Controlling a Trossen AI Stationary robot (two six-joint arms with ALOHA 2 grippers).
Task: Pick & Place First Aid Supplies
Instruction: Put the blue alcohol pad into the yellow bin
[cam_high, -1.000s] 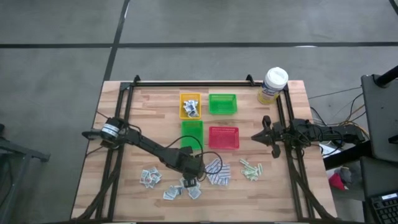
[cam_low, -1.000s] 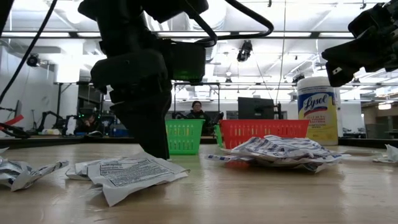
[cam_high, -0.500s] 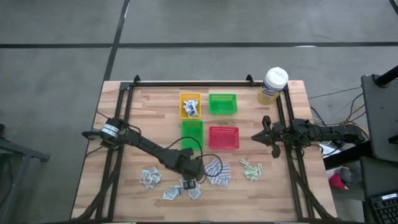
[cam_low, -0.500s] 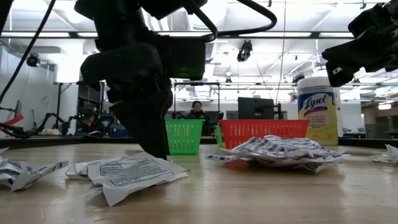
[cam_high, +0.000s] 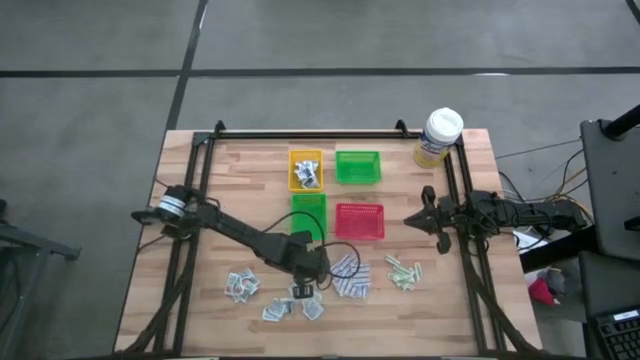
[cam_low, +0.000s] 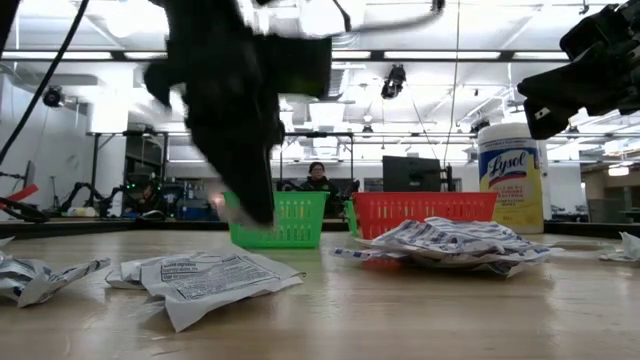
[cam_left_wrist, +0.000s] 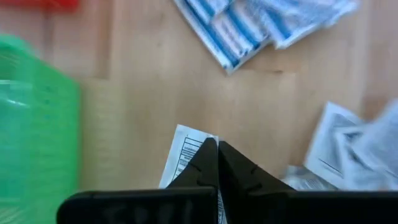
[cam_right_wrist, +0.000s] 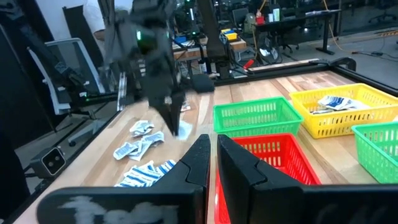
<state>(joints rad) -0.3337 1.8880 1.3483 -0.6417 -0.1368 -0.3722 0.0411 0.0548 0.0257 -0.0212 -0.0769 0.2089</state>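
Observation:
Loose first aid supplies lie on the near half of the table. White-grey sachets (cam_high: 240, 286) lie at the left, blue-and-white pads (cam_high: 348, 275) in the middle and pale green strips (cam_high: 404, 272) at the right. My left gripper (cam_high: 303, 289) hangs above the sachets, shut on one white sachet (cam_left_wrist: 183, 157). My right gripper (cam_high: 412, 219) waits shut at the table's right side, level with the red tray (cam_high: 359, 221) and holding nothing. My left gripper pinches the white sachet between its two fingers at one edge (cam_left_wrist: 191, 144). The fingers slant steeply down from above. The sachet hangs below the fingertips (cam_right_wrist: 184, 129), off the table.
A yellow tray (cam_high: 306, 169) with several packets and a green tray (cam_high: 358, 166) stand toward the far edge. A second green tray (cam_high: 309, 212) stands just beyond my left gripper. A yellow canister (cam_high: 438, 136) stands at the far right corner. Bare wood lies left of the trays.
My left gripper has shut on the white sachet and risen off the table, rolling slightly. The sachet has come up with it. The other packets lie as before.

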